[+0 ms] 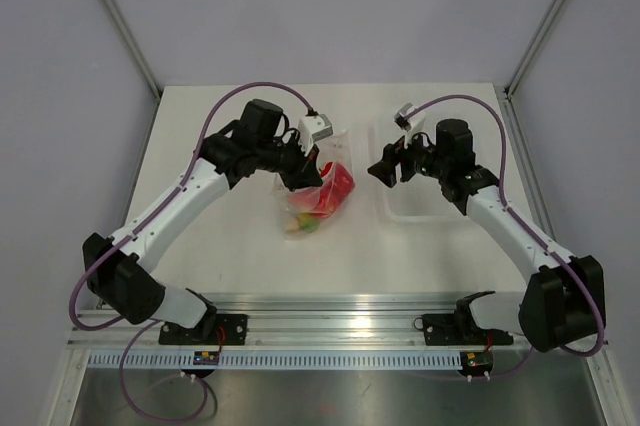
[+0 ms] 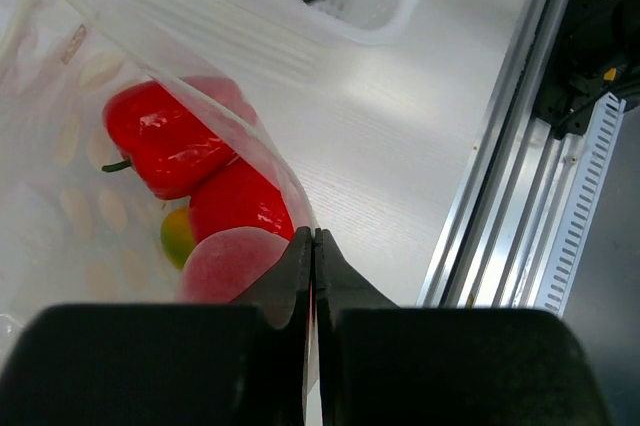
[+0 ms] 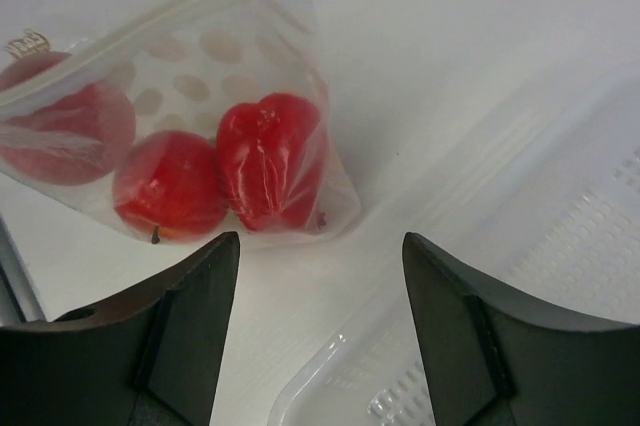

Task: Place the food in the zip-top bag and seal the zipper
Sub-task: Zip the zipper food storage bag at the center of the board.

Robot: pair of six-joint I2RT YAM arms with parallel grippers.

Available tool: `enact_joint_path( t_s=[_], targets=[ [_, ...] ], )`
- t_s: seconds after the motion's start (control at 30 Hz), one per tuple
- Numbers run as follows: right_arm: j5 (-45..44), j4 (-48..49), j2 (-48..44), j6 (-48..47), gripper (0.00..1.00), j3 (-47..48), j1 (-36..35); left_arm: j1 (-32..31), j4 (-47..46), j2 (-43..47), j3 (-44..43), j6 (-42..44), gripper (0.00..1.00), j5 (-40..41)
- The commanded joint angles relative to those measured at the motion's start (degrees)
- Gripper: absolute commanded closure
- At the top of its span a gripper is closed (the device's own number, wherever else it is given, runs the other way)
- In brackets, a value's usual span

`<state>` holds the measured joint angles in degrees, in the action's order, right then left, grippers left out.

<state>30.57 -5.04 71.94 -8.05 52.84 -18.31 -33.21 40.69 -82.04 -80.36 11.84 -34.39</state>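
Looks like a robotics lab test cell, not a home. Plain white table (image 1: 230, 256) boxed in by blank grey panels (image 1: 60, 126) on metal corner posts (image 1: 118, 18), left arm (image 1: 175, 204) and right arm (image 1: 505, 221) bolted to an aluminium rail (image 1: 340, 318), purple cables (image 1: 255, 87) looping around, slotted cable duct (image 1: 330, 358) up front.
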Motion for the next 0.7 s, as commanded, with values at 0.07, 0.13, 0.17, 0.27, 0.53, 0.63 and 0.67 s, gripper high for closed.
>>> enact_joint_path(
  t_s=[0.07, 0.13, 0.17, 0.27, 0.53, 0.63, 0.67],
  targets=[
    [23.9, 14.5, 6.2, 2.0, 0.24, 3.6, 5.4, 0.1, -2.1, 4.1, 1.9, 4.9, 1.00, -7.4],
    [27.2, 16.5, 9.2, 3.5, 0.23, 5.3, 5.3, 0.1, -1.3, 4.1, 1.7, 5.4, 1.00, -7.7],
    [29.0, 16.6, 10.3, 3.7, 0.23, 6.2, 5.4, 0.1, -1.0, 4.1, 1.6, 5.9, 1.00, -7.7],
    [29.7, 14.4, 14.4, 2.9, 0.22, 9.9, 5.4, 0.1, -0.3, 4.0, 1.6, 6.4, 1.00, -7.6],
    [35.1, 15.4, 22.0, 3.9, 0.22, 16.2, 5.3, 0.1, 0.4, 3.6, 1.6, 6.4, 1.00, -7.8],
    [36.7, 16.1, 24.0, 4.6, 0.22, 17.7, 4.9, 0.1, 0.5, 3.3, 1.6, 6.6, 1.00, -7.7],
    [37.2, 15.9, 24.5, 4.5, 0.23, 18.3, 4.7, 0.1, 0.6, 3.3, 1.6, 6.7, 1.00, -7.7]
  ],
)
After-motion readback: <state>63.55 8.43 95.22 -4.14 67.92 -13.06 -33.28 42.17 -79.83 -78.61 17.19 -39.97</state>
